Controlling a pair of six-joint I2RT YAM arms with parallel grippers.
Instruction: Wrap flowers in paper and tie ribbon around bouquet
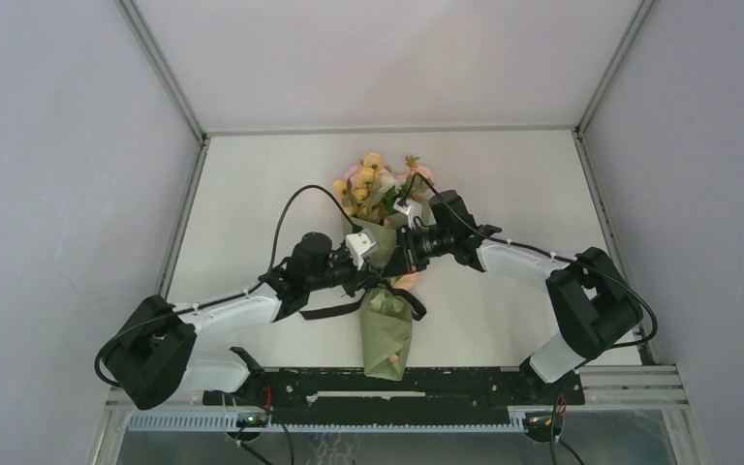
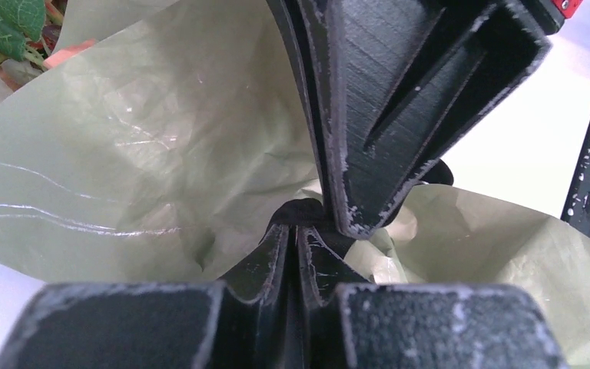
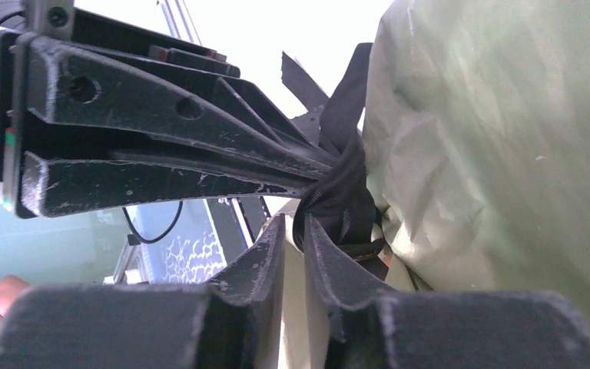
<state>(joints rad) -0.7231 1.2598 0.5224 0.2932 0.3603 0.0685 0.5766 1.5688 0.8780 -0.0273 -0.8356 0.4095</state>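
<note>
2 sets of jaws meet tip to tip at the ribbon (image 3: pixel 346 177), a flat black band bunched into a knot against the bouquet's (image 1: pixel 387 334) waist. The left jaws are clenched on that knot: seen from the right wrist, their 2 ribbed black plastic fingers taper to a point on the gathered band. The right jaws stand a narrow slit apart with the knot lying across their tips, and whether they grip it or only touch it cannot be told. All 4 fingers are scuffed grey along their edges.

Around the knot the paper (image 2: pixel 146 154) is olive green, crinkled and faintly glossy, with pale crease lines. It puckers inward where the band cinches it. A sliver of its peach reverse shows near the leaves.

From above, the bouquet is a cone lying flat at the middle of the white desk (image 1: pixel 252 194). Its narrow end points to the black rail (image 1: pixel 465 383) at the near edge. The flowers (image 1: pixel 373 184), small yellow, pink and cream blooms with green leaves, spill from the wide far end. 1 ribbon tail trails left under the left arm (image 1: pixel 232 310). The right arm (image 1: pixel 523 257) reaches in from the other side.
</note>
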